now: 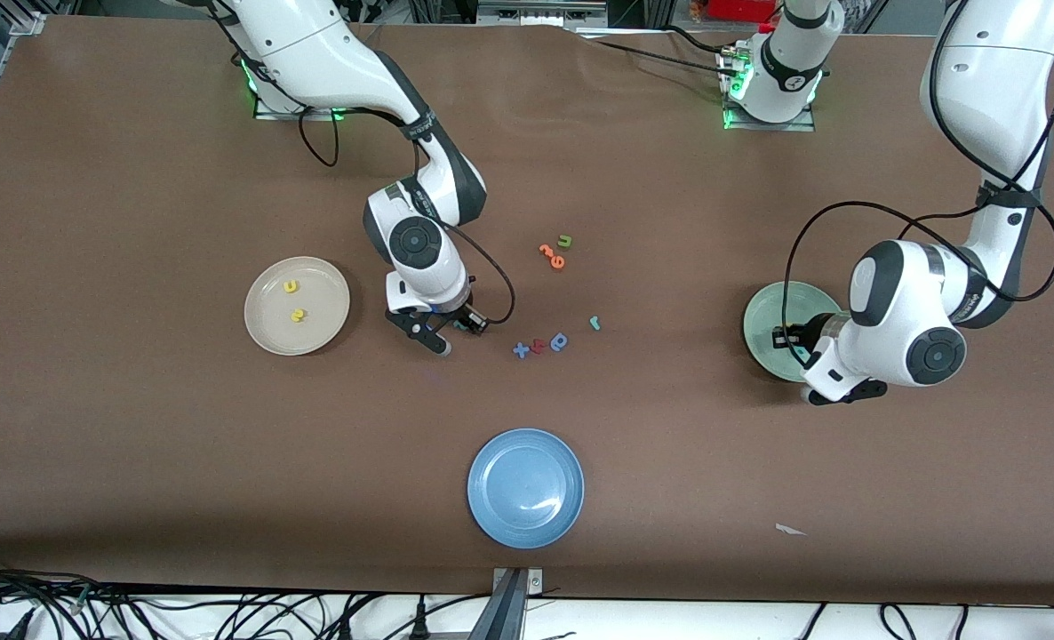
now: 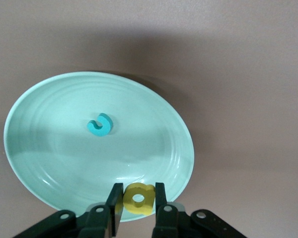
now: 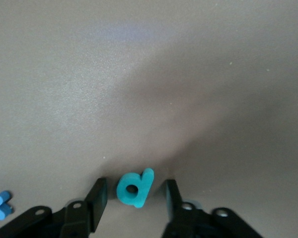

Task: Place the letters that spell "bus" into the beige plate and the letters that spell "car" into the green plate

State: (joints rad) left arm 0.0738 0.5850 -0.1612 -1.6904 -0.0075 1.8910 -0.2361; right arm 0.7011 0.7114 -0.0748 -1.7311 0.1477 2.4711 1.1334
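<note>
Your right gripper [image 3: 134, 196] stands low at the worktop [image 1: 136, 178], mid-frame in the front view, its jaws spread around the teal d [image 3: 134, 188] and not yet pressing it. The letter looks light and foam-like, so pinch its flat sides gently. Your left gripper [image 2: 137, 202] pinches the yellow a [image 2: 138, 198] over the green plate [image 2: 49, 168], where the teal c [image 2: 100, 124] lies. The beige plate [image 1: 265, 333] holds two yellow letters.

I see a brown table [image 1: 136, 178]. On it sit the beige plate [image 1: 297, 306], the green plate [image 1: 780, 331] and a blue plate [image 1: 525, 488]. Small letters lie between them: orange ones [image 1: 552, 256], a green u [image 1: 565, 240], a teal r [image 1: 594, 323], a teal d [image 3: 134, 187].
</note>
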